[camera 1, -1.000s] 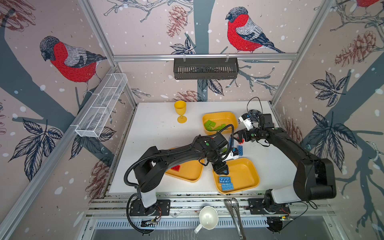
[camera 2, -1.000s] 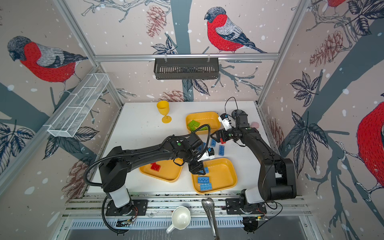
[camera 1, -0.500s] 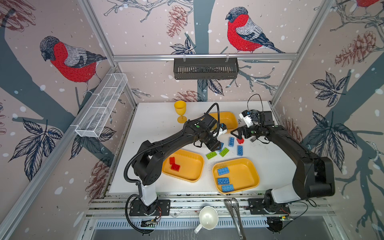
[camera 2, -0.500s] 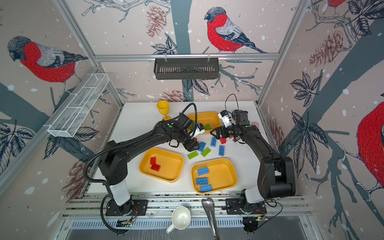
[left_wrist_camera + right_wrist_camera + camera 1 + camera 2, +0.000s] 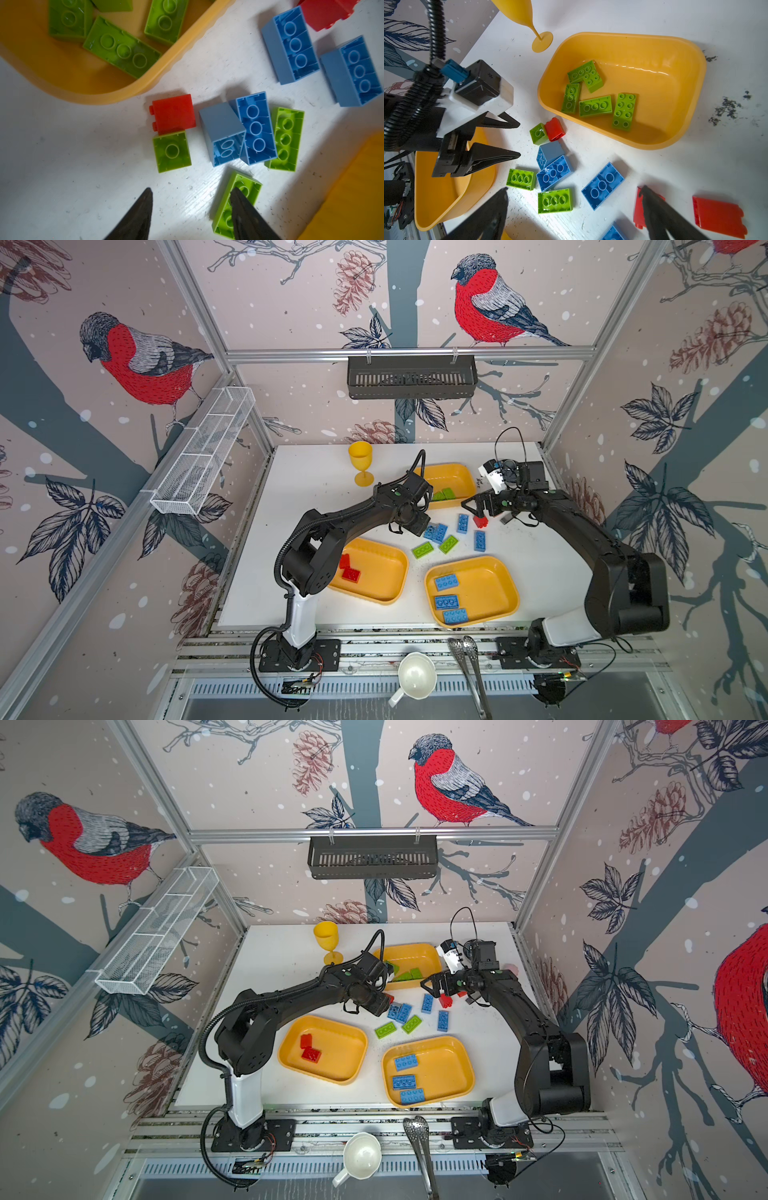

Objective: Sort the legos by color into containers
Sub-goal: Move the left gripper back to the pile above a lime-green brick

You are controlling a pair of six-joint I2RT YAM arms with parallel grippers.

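Three yellow-orange containers show in both top views: a far one (image 5: 455,480) with green legos, a near left one (image 5: 380,578) with red legos (image 5: 350,573), and a near right one (image 5: 488,589) with blue legos (image 5: 446,602). Loose blue (image 5: 436,532), green (image 5: 422,549) and red (image 5: 481,521) legos lie between them. My left gripper (image 5: 191,190) is open and empty above the table, one finger overlapping a green lego (image 5: 223,209); a small red lego (image 5: 172,113) and a green one (image 5: 172,151) lie ahead. My right gripper (image 5: 574,188) is wide open over a red lego, one finger overlapping it.
A yellow goblet (image 5: 360,462) stands at the back, left of the far container. A white cup (image 5: 415,676) and metal tongs (image 5: 471,659) lie on the front rail. My two grippers are close together over the loose legos (image 5: 409,1011). Dark smudges (image 5: 726,108) mark the table.
My left gripper has moved from the near right container's edge back to the loose legos by the far container. The right arm has hardly moved and stays open.
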